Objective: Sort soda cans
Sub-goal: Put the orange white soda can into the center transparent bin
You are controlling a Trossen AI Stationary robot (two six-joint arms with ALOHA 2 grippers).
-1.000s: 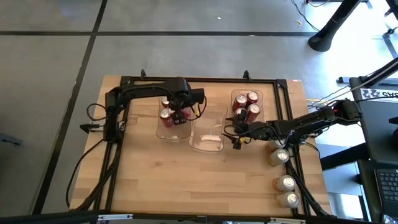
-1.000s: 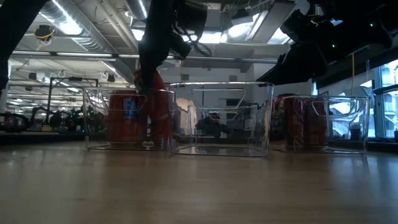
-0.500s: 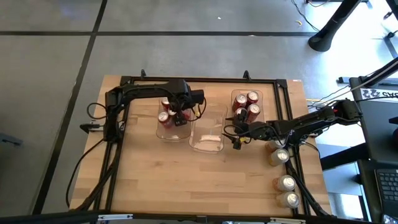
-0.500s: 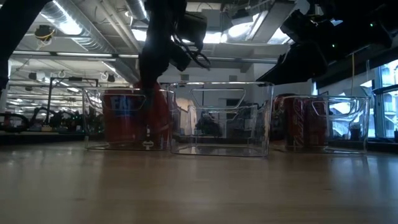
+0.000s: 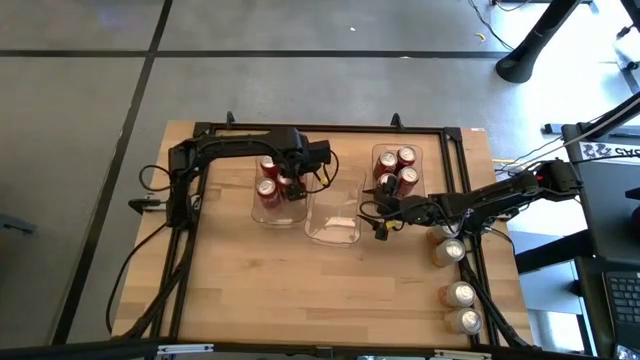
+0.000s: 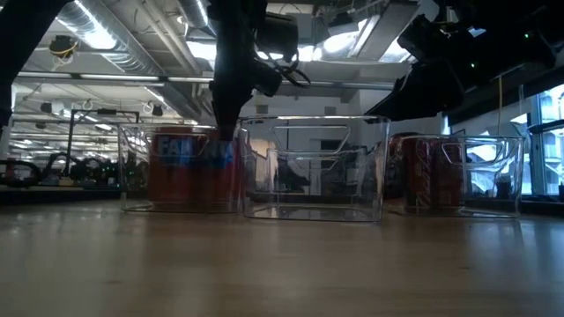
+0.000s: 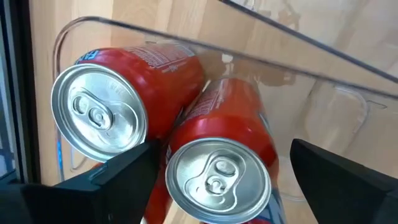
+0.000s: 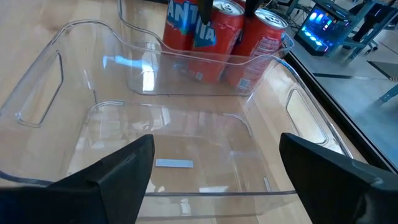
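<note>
Hovering spread over left bin (image 5: 277, 200), left end effector (image 7: 217, 180) straddles two red cans (image 7: 217, 171), right end effector (image 8: 211, 180) spread at right edge of empty middle bin (image 8: 186, 155), four pale cans (image 5: 455, 280) seen only from above.

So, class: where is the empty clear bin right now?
In the high view the empty clear bin sits mid-table, between the left bin with red cans and the right bin with red cans; the right gripper hovers at its right edge.
</note>
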